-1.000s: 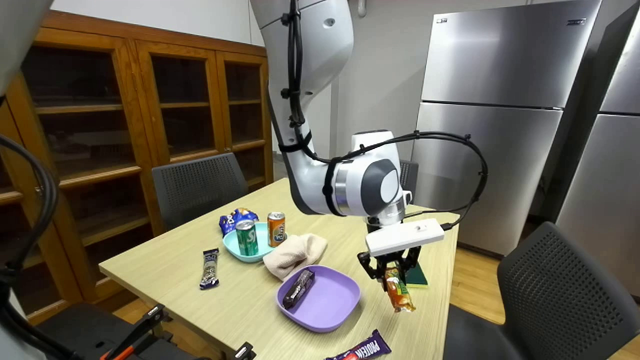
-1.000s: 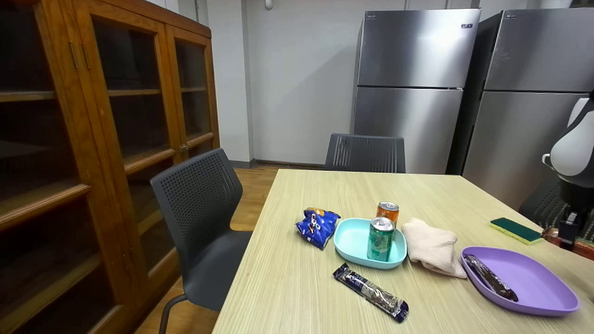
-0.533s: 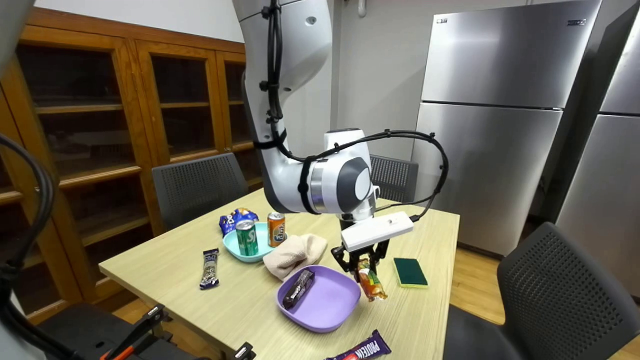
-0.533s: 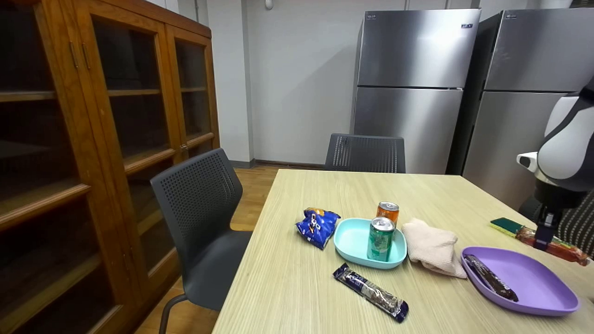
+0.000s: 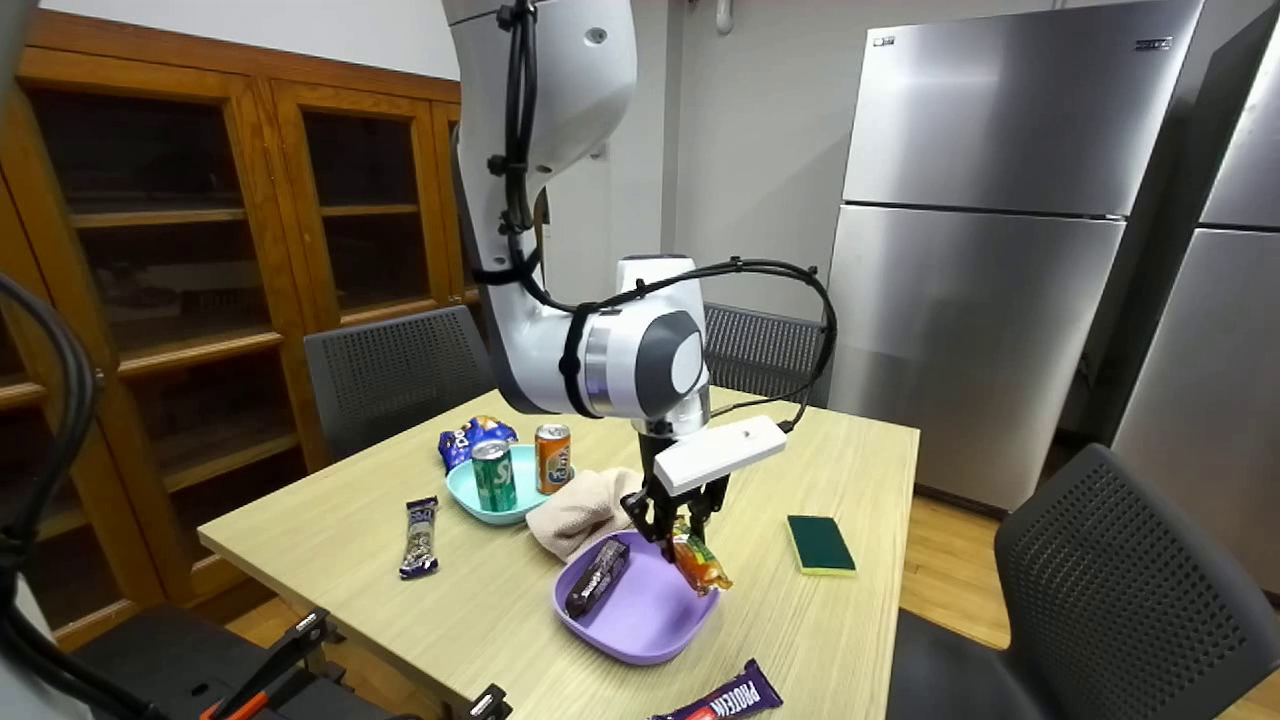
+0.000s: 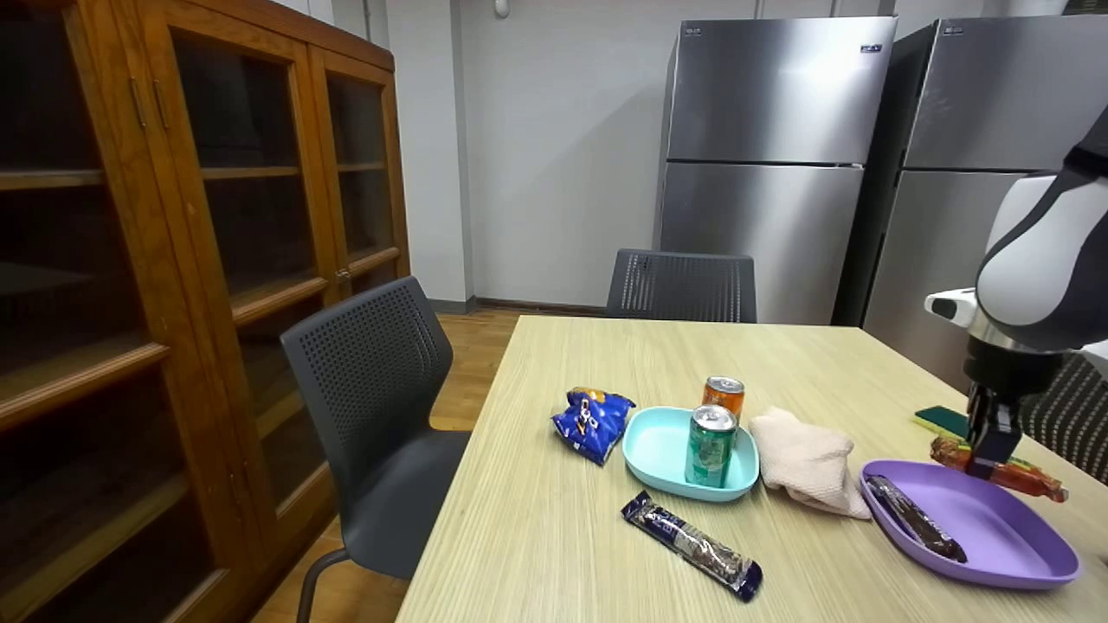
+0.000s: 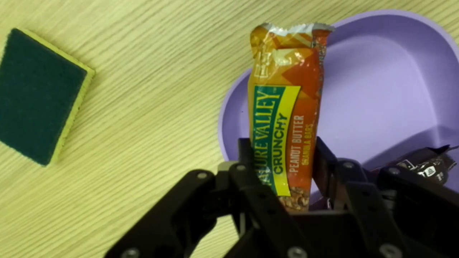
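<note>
Office kitchen or break room, as I read it from afar, two steel refrigerators point(image 6: 762, 225) past a far corner of the surface point(image 6: 537, 519), perforated grey chairs point(image 6: 372, 363) along its edges, a glass-doored wooden cabinet point(image 6: 260, 225) beyond one side edge, soda cans point(image 6: 711, 450) near a blue snack bag point(image 6: 594, 426)

Granola bar wrapper point(image 7: 287, 114): "NATURE VALLEY" on green, first letter indistinct; "CRUNCHY" on yellow; "PEANUT BUTTER" and, smaller, "GRANOLA BARS" on orange-red, all running lengthwise; purple bar wrapper point(image 5: 730, 697): "PROTEIN" in white capitals; orange can point(image 5: 553, 460): "Fanta"; green can point(image 5: 494, 477): a large white "S", rest unclear; blue snack bag point(image 6: 594, 426): white lettering, crumpled, not fully legible; dark bar wrapper point(image 5: 598, 578): pale print, too small to read; refrigerator badge point(image 5: 1153, 44): likewise illegible.
</note>
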`<state>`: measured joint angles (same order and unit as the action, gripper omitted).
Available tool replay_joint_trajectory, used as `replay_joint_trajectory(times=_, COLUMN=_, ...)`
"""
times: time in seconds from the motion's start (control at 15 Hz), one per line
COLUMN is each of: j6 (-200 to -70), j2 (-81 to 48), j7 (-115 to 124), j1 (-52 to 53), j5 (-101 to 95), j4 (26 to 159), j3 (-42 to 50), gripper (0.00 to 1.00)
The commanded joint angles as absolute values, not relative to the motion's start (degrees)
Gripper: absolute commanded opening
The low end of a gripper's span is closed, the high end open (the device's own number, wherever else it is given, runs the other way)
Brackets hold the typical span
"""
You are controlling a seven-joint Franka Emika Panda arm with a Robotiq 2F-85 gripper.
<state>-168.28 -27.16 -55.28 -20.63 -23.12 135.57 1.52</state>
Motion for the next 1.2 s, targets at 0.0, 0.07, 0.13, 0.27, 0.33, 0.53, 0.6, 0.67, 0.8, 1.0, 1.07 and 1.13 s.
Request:
replay_joint_trajectory(times=0.0, j6=-167.0, j2=-26.5, j7=-63.2, j1=-23.5, j5=-20.9, j4=136.0, j3=-1.7, gripper=0.17)
replay_joint_trajectory(times=0.07, j6=-167.4, j2=-26.8, j7=-65.0, j1=-24.0, j5=-20.3, j4=135.9, j3=-2.4, gripper=0.17)
replay_joint_trajectory(times=0.13, j6=-167.1, j2=-27.0, j7=-66.7, j1=-24.6, j5=-19.5, j4=135.7, j3=-3.2, gripper=0.17)
replay_joint_trajectory(times=0.27, j6=-166.8, j2=-27.4, j7=-69.1, j1=-24.9, j5=-18.3, j4=135.5, j3=-3.7, gripper=0.17)
replay_joint_trajectory(times=0.33, j6=-166.9, j2=-27.6, j7=-70.1, j1=-24.8, j5=-17.8, j4=135.5, j3=-3.8, gripper=0.17)
replay_joint_trajectory(times=0.53, j6=-166.8, j2=-28.5, j7=-71.1, j1=-23.3, j5=-17.7, j4=135.1, j3=-2.5, gripper=0.17)
replay_joint_trajectory(times=0.6, j6=-166.8, j2=-28.8, j7=-71.3, j1=-23.1, j5=-17.8, j4=135.0, j3=-2.3, gripper=0.17)
replay_joint_trajectory(times=0.67, j6=-166.7, j2=-29.0, j7=-71.1, j1=-22.8, j5=-17.8, j4=134.9, j3=-2.0, gripper=0.17)
replay_joint_trajectory(times=0.8, j6=-167.0, j2=-29.1, j7=-71.3, j1=-23.0, j5=-17.8, j4=135.2, j3=-2.1, gripper=0.17)
replay_joint_trajectory(times=1.0, j6=-167.0, j2=-28.8, j7=-71.1, j1=-23.2, j5=-17.4, j4=135.5, j3=-2.3, gripper=0.76)
replay_joint_trajectory(times=1.07, j6=-167.1, j2=-28.7, j7=-71.0, j1=-23.2, j5=-17.3, j4=135.5, j3=-2.4, gripper=0.82)
replay_joint_trajectory(times=1.13, j6=-167.4, j2=-28.6, j7=-70.9, j1=-23.4, j5=-17.0, j4=135.6, j3=-2.5, gripper=0.88)
